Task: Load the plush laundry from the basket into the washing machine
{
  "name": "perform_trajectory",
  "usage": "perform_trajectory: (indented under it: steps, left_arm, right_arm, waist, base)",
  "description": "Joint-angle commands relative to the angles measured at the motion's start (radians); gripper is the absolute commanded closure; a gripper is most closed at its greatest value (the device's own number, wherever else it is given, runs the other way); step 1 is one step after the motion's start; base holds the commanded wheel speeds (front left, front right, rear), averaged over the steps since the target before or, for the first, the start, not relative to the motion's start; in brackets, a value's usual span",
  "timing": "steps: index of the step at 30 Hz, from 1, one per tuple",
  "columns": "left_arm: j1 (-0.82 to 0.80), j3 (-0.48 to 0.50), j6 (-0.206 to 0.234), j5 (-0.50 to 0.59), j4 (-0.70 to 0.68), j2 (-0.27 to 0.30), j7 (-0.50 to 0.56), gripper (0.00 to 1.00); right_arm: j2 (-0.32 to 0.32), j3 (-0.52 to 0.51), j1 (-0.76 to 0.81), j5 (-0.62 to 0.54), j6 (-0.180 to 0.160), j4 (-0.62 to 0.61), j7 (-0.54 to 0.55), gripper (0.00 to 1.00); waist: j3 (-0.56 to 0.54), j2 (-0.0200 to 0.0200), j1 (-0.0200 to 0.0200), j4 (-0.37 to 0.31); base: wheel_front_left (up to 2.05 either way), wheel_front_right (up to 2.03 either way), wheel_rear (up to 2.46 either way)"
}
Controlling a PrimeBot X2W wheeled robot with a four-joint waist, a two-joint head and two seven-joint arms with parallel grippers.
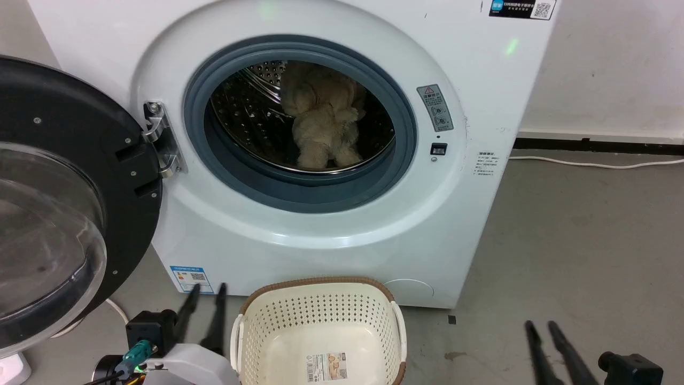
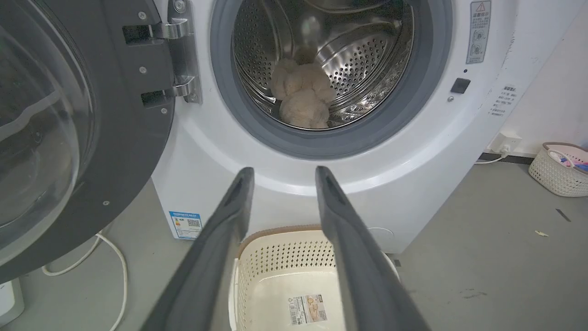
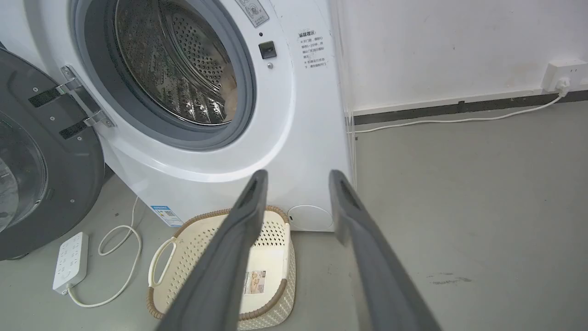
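Observation:
The cream-beige plush laundry (image 1: pixel 325 123) lies inside the steel drum of the white washing machine (image 1: pixel 299 235), and the left wrist view shows the plush (image 2: pixel 303 99) slumped at the drum's bottom. The black-framed glass door (image 1: pixel 59 203) hangs swung out to the left. The basket (image 1: pixel 320 334) stands on the floor before the washer, with just a paper label (image 1: pixel 326 366) on its base. My left gripper (image 1: pixel 207 293) is open just left of the basket. My right gripper (image 1: pixel 541 327) is open over the floor at the lower right. Nothing sits between either pair of fingers.
A white power strip (image 3: pixel 70 262) and its cord (image 3: pixel 120 239) lie on the floor under the door. A second basket (image 2: pixel 559 168) with pink contents stands by the wall to the right. A wall socket (image 3: pixel 561 73) feeds a white cable along the skirting. Grey floor extends right of the washer.

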Motion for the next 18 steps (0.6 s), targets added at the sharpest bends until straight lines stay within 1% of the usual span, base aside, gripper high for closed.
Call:
perform_trajectory:
  steps: [1, 18]
  left_arm:
    - [0.000, 0.001, 0.000, 0.001, 0.000, -0.001, 0.000, 1.00]
    - [0.008, 0.039, -0.019, 0.060, -0.023, -0.033, 0.020, 1.00]
  right_arm:
    - [0.000, 0.000, 0.000, -0.001, 0.000, -0.001, 0.001, 1.00]
    - [0.000, 0.000, -0.016, -0.034, 0.000, -0.016, 0.018, 1.00]
  waist:
    - [0.000, 0.0000, 0.0000, 0.000]
    - [0.005, 0.0000, 0.0000, 0.000]
  base:
    - [0.00, 0.00, 0.00]
    - [0.00, 0.00, 0.00]
